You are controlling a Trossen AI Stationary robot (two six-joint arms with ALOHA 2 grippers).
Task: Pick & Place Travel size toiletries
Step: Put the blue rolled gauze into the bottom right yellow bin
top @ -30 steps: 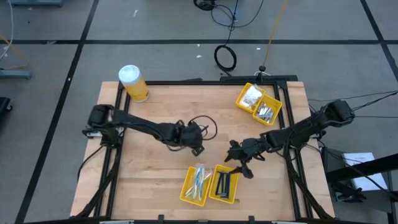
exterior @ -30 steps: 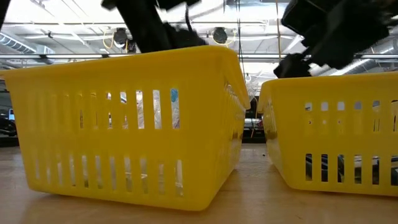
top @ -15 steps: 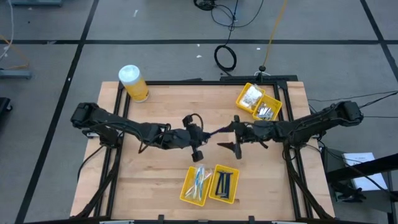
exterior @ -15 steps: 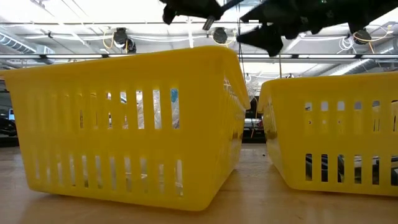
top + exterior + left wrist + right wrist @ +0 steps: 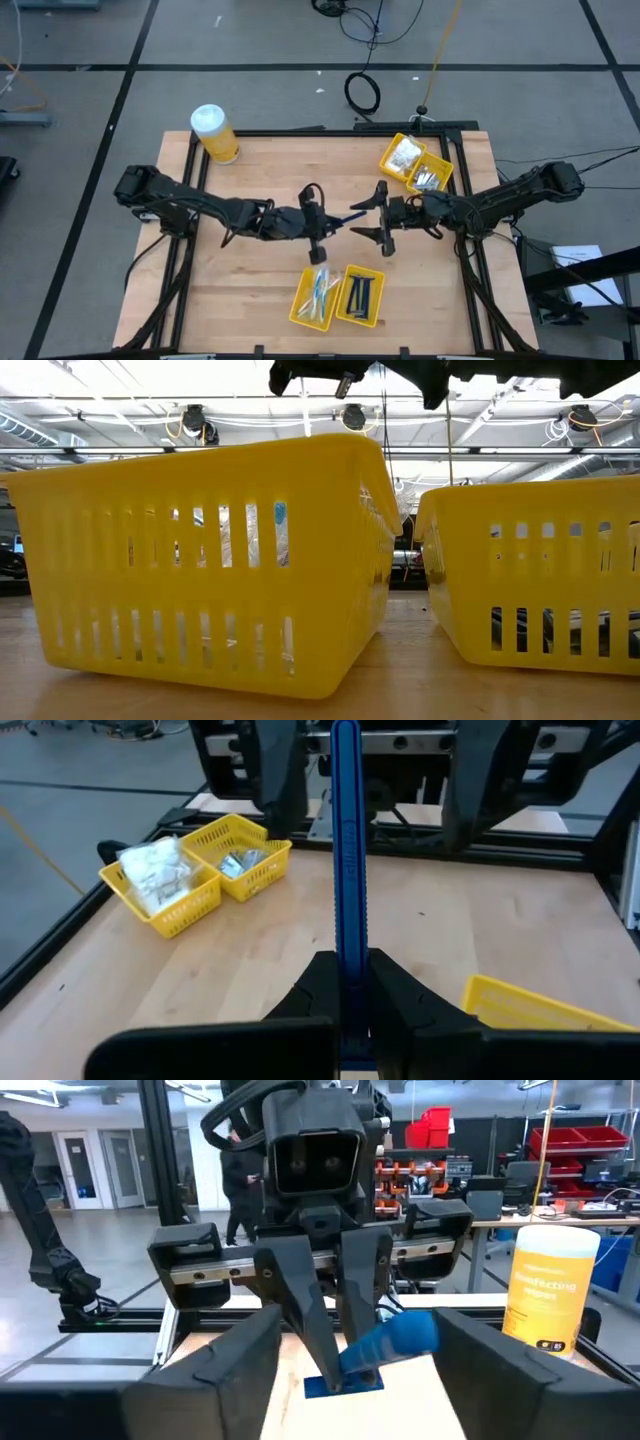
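My left gripper is over the table's middle, shut on a dark blue razor whose handle juts toward the table's right. My right gripper faces it, open. Its two fingers stand either side of the handle's free end without touching it. Near the front edge two yellow bins hold white and light-blue sticks and more razors. In the low view both grippers show only as dark shapes at the top, above the bins. My left gripper pinches the razor's handle near its head between its two fingers. The fingers come almost level from the table's left, and the handle lies along them and sticks out past their tips. The razor is lifted clear of the table.
Two more yellow bins at the far right hold clear packets and silvery pieces. A yellow jar with a white lid stands at the far left corner. Bare wood lies between the bins and along the table's left half.
Both grippers have risen from low near the front bins and tipped up from pointing down to nearly level. They have swung toward each other and now face across the table's middle. The razor in my left gripper now points between the right fingers.
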